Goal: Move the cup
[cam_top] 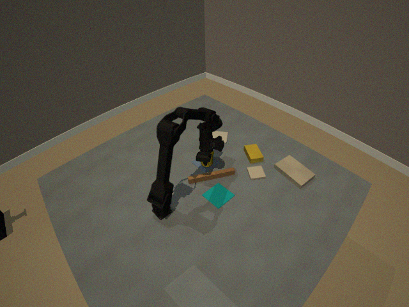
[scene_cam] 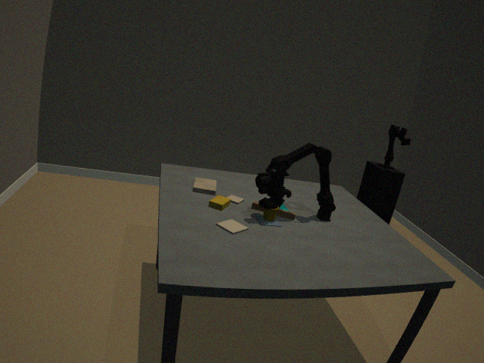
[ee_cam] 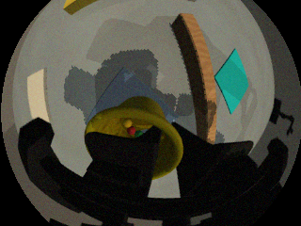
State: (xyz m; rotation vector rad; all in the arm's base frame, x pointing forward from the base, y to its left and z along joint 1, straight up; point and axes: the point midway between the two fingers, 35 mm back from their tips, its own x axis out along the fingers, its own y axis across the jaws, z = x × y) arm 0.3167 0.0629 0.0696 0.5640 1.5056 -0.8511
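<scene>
The gripper (cam_top: 206, 162) (scene_cam: 270, 207) (ee_cam: 166, 124), pinching the wall of the yellow cup (cam_top: 208, 162) (scene_cam: 269, 214) (ee_cam: 175, 146) over the blue pad (cam_top: 196, 163) (scene_cam: 275, 224) (ee_cam: 113, 96) — marbles (ee_cam: 131, 131) inside — presumably secures it for lifting across the wooden bar (cam_top: 211, 176) (scene_cam: 286, 214) (ee_cam: 199, 75) to the teal pad (cam_top: 218, 195) (scene_cam: 283, 207) (ee_cam: 232, 81).

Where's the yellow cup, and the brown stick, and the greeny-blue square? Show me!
Cup (ee_cam: 177, 146) (scene_cam: 269, 214): wrist view, its rim; exterior view, its side.
Stick (cam_top: 211, 176): top view, its long side.
Square (cam_top: 218, 195) (ee_cam: 232, 81): top and wrist views, its middle.
</scene>
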